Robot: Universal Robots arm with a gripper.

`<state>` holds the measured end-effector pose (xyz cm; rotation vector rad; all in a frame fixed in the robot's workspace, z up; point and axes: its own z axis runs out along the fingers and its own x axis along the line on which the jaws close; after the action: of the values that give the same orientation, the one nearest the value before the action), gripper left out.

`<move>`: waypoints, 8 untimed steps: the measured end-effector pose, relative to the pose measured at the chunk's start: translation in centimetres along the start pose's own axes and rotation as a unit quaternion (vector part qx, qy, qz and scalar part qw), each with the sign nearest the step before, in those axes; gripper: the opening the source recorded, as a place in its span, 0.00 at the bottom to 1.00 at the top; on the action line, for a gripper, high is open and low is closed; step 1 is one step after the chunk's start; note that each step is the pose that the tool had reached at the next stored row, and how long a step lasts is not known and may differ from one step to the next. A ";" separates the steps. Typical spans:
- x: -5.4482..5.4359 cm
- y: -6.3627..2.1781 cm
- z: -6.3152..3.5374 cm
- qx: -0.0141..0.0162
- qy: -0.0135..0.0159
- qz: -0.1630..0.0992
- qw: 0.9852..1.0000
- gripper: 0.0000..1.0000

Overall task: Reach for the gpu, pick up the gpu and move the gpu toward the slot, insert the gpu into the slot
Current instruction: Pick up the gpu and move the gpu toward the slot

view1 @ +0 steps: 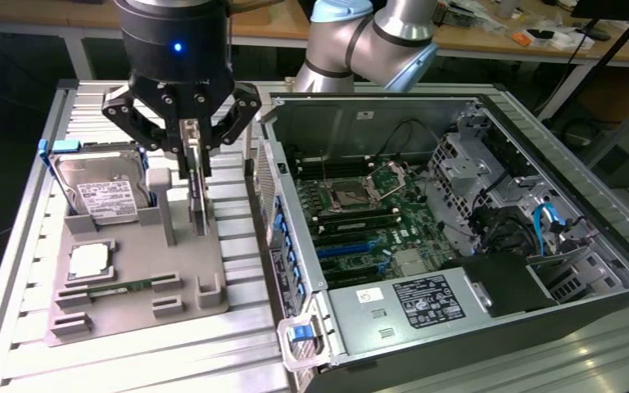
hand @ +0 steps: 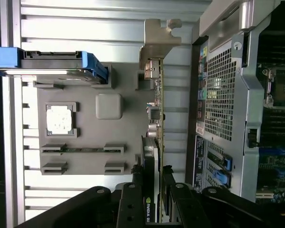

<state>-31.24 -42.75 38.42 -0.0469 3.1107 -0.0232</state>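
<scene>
Cluttered wooden workbenches (view1: 265,24) stand behind the ribbed aluminium table (view1: 128,360).

You have the gpu (hand: 157,111) edge-on, held upright above the grey fixture tray (hand: 123,142), with its metal bracket (hand: 159,35) at the end far from the gripper (hand: 152,179). The black fingers (hand: 133,190) sit against both faces of the card at its fan end. On the tray you see a hard drive (hand: 47,66) in a blue caddy, a processor (hand: 60,118) and a memory stick (hand: 80,149). The computer case (hand: 221,90) stands just beside the card's other face.
</scene>
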 end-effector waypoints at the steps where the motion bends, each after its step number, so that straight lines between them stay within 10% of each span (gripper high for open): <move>1: 0.0 0.00 -0.30 0.000 0.000 0.000 1.000 0.27; 8: -0.1 -0.03 -2.17 0.001 0.000 0.000 1.000 0.27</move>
<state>-31.24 -42.75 40.59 -0.0470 3.1107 -0.0269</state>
